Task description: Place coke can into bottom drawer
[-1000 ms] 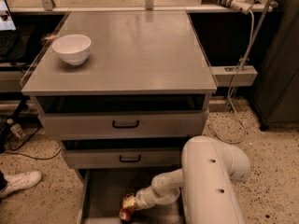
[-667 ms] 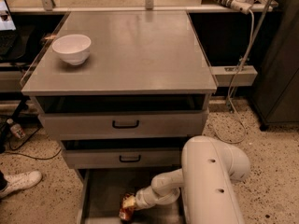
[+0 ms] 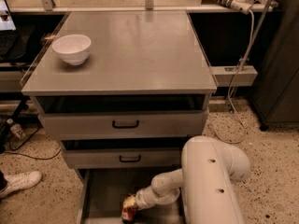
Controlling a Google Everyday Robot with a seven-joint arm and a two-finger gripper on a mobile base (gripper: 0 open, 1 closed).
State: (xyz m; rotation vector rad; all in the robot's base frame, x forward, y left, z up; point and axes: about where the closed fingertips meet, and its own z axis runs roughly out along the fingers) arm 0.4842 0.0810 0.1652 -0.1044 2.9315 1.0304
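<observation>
The bottom drawer [image 3: 103,195] is pulled out at the foot of the grey cabinet, showing its flat grey floor. The red-orange coke can [image 3: 129,209] is inside it near the front middle, tilted, low over or on the floor. My gripper [image 3: 133,204] reaches in from the right, at the end of the white arm [image 3: 205,181], and is at the can's top. The arm's wrist hides the fingers.
A white bowl [image 3: 72,48] stands on the left of the cabinet top [image 3: 140,50]. The two upper drawers [image 3: 125,124] with black handles are slightly open. A white shoe [image 3: 18,181] lies on the floor at left. Cables hang at right.
</observation>
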